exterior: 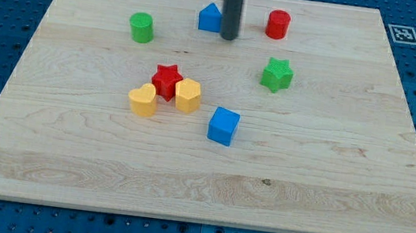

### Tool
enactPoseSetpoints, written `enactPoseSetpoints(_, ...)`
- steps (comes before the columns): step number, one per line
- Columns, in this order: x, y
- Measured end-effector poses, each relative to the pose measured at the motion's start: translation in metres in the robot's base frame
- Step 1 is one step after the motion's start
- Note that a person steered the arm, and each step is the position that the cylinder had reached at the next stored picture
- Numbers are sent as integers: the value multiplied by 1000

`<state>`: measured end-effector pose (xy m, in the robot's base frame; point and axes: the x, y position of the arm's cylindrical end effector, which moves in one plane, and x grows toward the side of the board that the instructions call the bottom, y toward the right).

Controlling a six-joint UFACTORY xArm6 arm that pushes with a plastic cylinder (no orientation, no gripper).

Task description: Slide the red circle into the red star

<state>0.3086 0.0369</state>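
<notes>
my tip (229, 38) has no gripper to open; the small red plastic circle (278, 24) sits right of it, light, rigid, slippery; push its far right side toward the red plastic star (167, 79).

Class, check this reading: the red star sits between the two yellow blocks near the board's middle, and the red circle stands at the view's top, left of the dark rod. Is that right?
Not quite. The camera view shows the red circle block to the view's right of my tip, not left. The rest holds: the red star block sits between the yellow heart-shaped block and the yellow hexagonal block on the wooden board.
</notes>
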Motion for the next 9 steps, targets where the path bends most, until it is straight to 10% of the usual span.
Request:
enactPoseSetpoints(3, -4, 129)
enactPoseSetpoints(9, -48, 82)
